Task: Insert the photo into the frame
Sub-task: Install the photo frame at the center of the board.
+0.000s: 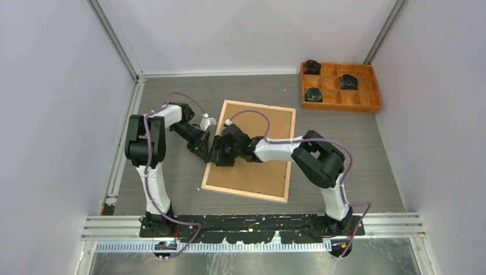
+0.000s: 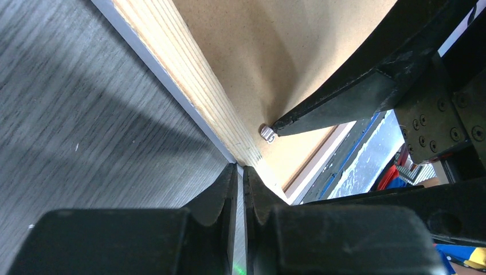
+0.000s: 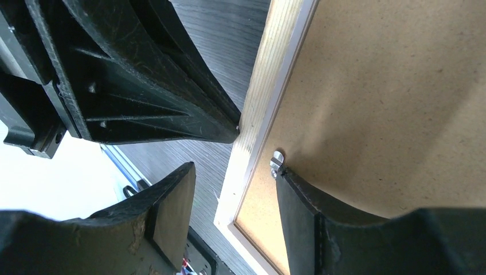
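The frame (image 1: pixel 261 105) lies back up on the table, its light wood rail (image 2: pixel 189 80) around a brown backing board (image 1: pixel 269 166). The photo is hidden. My left gripper (image 2: pixel 240 167) is shut on nothing, its tips against the outer side of the frame's left rail. My right gripper (image 3: pixel 235 169) is open and straddles that same rail (image 3: pixel 275 63). Its inner fingertip rests at a small metal tab (image 3: pixel 277 162) on the backing board (image 3: pixel 390 103); its outer finger hangs over the table. The two grippers meet nearer the rail's front end.
An orange compartment tray (image 1: pixel 341 86) holding dark round items stands at the back right. White walls close in the table on three sides. A metal rail runs along the near edge by the arm bases.
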You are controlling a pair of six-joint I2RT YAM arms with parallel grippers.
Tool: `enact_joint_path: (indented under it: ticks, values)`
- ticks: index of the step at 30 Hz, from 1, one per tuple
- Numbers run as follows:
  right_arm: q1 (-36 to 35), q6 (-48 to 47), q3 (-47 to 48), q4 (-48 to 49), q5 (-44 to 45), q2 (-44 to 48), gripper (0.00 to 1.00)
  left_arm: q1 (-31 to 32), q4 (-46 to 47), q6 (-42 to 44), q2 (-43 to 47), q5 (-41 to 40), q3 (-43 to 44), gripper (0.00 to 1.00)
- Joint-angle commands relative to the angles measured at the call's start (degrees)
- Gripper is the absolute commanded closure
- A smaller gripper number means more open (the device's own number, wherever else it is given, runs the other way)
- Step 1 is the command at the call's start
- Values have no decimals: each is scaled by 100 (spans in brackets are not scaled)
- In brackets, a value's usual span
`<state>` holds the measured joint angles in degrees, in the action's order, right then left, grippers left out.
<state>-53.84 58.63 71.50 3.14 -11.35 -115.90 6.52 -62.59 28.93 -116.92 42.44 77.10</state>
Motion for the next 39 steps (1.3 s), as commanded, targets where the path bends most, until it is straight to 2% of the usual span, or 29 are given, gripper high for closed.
enact_joint_path:
  ticks: [1, 19, 29, 39]
  values:
    - [30, -88, 136, 161, -117, -150, 41, 33, 52, 118, 91, -40, 24, 91]
    - [62, -69, 165, 309, -370, -259, 43, 47, 62, 122, 82, -55, 9, 91]
    - [356, -326, -51, 102, 16, 334, 40, 40, 45, 124, 113, -87, 33, 91]
    - [-14, -209, -247, 271, -431, 280, 36, 39, 45, 97, 90, -95, 70, 91]
